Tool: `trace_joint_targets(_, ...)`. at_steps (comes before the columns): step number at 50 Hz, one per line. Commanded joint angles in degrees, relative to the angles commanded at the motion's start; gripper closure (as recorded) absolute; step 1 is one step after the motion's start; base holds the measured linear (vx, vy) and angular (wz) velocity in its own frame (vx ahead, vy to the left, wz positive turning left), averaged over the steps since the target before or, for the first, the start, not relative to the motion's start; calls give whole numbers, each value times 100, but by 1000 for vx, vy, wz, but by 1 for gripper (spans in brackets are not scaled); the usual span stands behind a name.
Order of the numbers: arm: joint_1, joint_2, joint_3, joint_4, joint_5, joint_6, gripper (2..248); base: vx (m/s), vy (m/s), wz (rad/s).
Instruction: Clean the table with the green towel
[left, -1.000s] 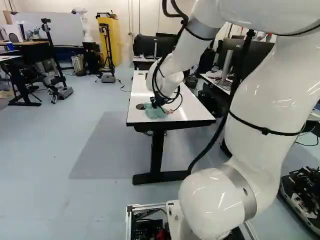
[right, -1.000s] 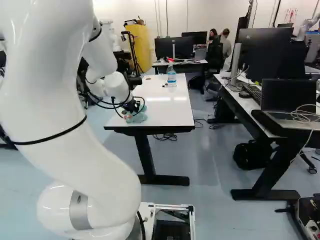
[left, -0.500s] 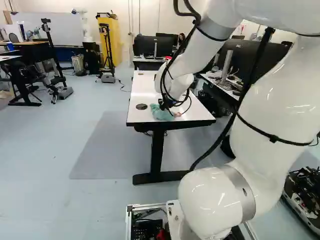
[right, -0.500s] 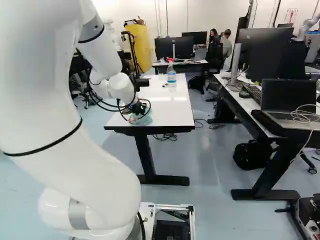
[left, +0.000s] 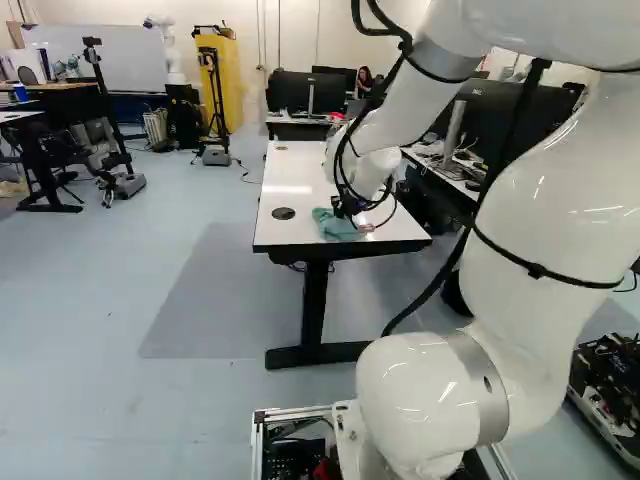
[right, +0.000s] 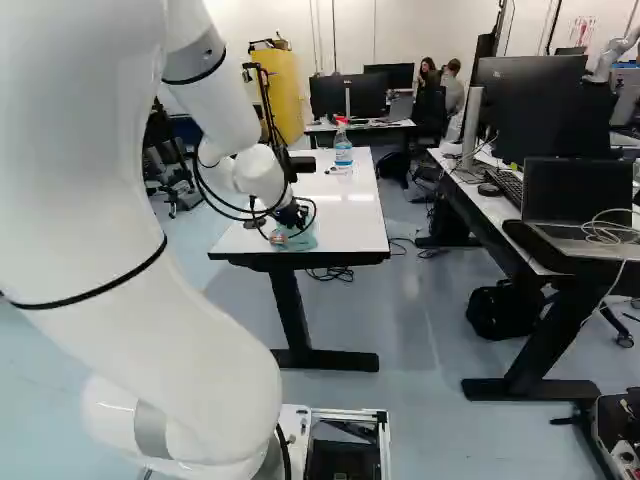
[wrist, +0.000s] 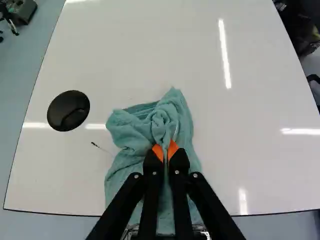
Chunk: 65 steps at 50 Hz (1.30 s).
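Taking straight ahead of the arm as twelve o'clock, the green towel (wrist: 175, 117) lies bunched on the white bench (wrist: 125, 50), close to its near edge, at six o'clock from the bench's middle. The end effector (right: 284, 229) reaches down to it, and the wrist view shows its two fingers pinching a gathered fold of cloth between the orange pads (wrist: 158, 151). From that pinch, a rumpled part of the towel spreads toward eleven and twelve o'clock, while the rest runs back under the fingers toward six.

A round black cap (wrist: 68, 110) sits in the benchtop at ten o'clock from the fingertips, apart from the cloth. A thin dark mark (wrist: 94, 143) shows at nine o'clock, just beside the towel; what it is I cannot tell.

In the right base view, a spray bottle (right: 343, 150) with a red head stands upright farther along the bench, at one o'clock from the end effector. Toward three o'clock, a laptop (right: 582, 195) stands open on a separate side desk (right: 490, 205).
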Motion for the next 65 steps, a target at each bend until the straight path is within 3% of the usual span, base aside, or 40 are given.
trace_joint_targets(15,-193,-347,-375,0,0,0,220,0,0,0)
trace_joint_targets(34,-215,-851,-944,0,0,0,220,0,0,0)
trace_joint_targets(49,-127,-1222,-1382,0,0,0,220,0,0,0)
trace_joint_targets(65,125,-1346,-1531,0,0,0,220,0,0,0)
